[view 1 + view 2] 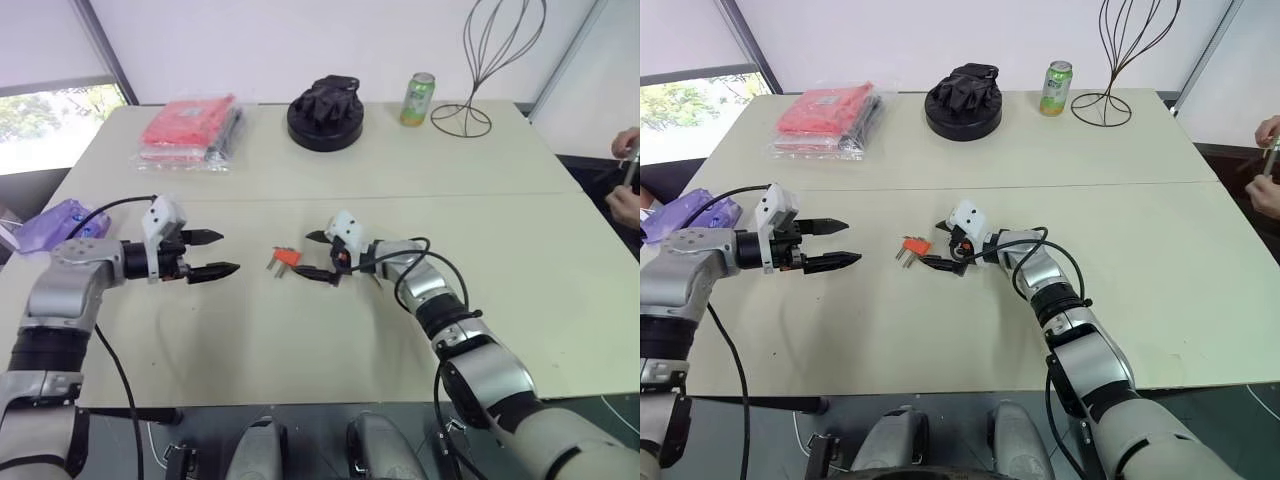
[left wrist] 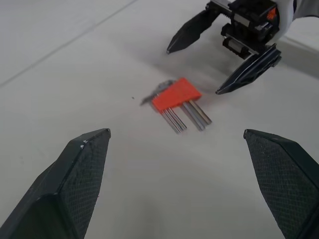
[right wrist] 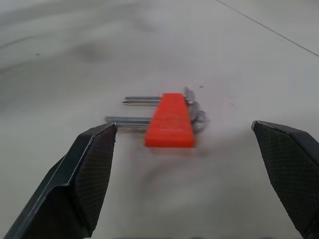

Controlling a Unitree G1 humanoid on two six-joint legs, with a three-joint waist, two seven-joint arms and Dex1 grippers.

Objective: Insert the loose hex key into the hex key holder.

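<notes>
The hex key holder (image 1: 287, 258), a small orange-red block with short metal keys sticking out toward my left side, lies flat on the beige table (image 1: 300, 340) between my two grippers. My right gripper (image 1: 308, 255) is open just to its right, pointing left, with the block a little ahead of the tips and not touched. My left gripper (image 1: 224, 253) is open too, farther off on the holder's left and pointing at it. The left wrist view shows the holder (image 2: 175, 94) ahead of my open fingers (image 2: 82, 174). The loose hex key is not to be made out.
At the table's far side sit a red packet in clear plastic (image 1: 190, 130), a black round object (image 1: 325, 115), a green can (image 1: 418, 98) and a wire stand (image 1: 490, 60). A purple bag (image 1: 60, 225) lies at the left edge. A person's hands (image 1: 625, 180) are at the right edge.
</notes>
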